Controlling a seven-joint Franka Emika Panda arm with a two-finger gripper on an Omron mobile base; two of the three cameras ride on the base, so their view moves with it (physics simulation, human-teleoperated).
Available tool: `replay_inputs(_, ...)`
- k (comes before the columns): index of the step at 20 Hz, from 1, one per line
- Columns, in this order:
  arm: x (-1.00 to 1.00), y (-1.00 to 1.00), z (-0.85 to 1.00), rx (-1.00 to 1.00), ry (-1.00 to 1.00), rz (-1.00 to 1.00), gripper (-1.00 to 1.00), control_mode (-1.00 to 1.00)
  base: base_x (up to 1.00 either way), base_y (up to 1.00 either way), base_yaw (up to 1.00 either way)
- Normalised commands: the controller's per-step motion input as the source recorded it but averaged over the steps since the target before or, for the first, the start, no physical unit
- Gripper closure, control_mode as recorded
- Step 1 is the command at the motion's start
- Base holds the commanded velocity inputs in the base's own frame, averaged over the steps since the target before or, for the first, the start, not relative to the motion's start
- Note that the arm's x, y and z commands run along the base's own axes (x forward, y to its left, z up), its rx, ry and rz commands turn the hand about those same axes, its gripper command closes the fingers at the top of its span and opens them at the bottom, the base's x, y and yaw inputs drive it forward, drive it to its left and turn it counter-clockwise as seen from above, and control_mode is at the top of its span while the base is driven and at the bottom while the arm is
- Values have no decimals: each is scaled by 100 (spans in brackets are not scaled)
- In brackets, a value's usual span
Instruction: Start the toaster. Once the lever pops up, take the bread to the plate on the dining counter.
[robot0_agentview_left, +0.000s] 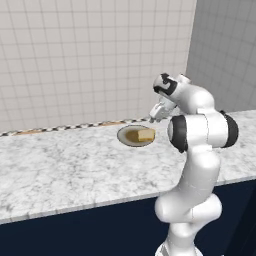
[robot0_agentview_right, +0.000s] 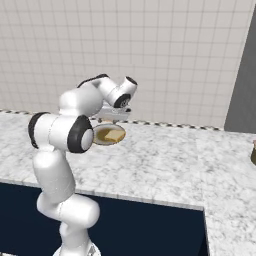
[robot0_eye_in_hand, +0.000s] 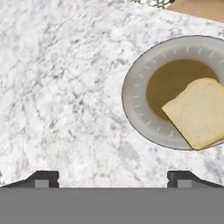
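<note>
Bread (robot0_eye_in_hand: 197, 113) lies flat on the plate (robot0_eye_in_hand: 135, 103), covering the right part of the olive-brown centre and reaching out over the grey rim on that side. The plate sits on the dining counter (robot0_agentview_left: 60, 165), near its far edge, with a dark-and-light checked strip along the wall just behind it.

We note the gripper (robot0_eye_in_hand: 113, 178) parted wide — both dark fingertips (robot0_eye_in_hand: 43, 178) stand far apart at the bottom of the hand view with nothing between them, above bare marble and well to the left of the slice. In the left base view the hand hangs just above the plate's right side; the arm hides the jaws there, so we take their state from the hand view.

Handling, as we judge it: the slice looks light, thin and fairly stiff once toasted, with a dry, rough crust that should not slip. It would crumble or dent under a hard squeeze. Lying flat, it offers only its thin edges — a grip across two opposite crust sides would be the sensible hold, though the plate's shallow wall may crowd one finger.

Placement looks done; the slice appears to rest free of the hand.
</note>
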Motion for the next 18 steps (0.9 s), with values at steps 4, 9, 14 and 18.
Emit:
replay_inputs(4, -100, 37, 85, -32, -37, 0, -100, -100, 0, 0, 0)
replay_inputs(9, -100, 50, 100, -28, -15, -9, -100, -100, 0, 0, 0)
replay_inputs(14, -100, 43, 81, -17, -2, -14, -100, -100, 0, 0, 0)
replay_inputs(18, -85, 23, 18, -7, 0, -14, -100, -100, 0, 0, 0)
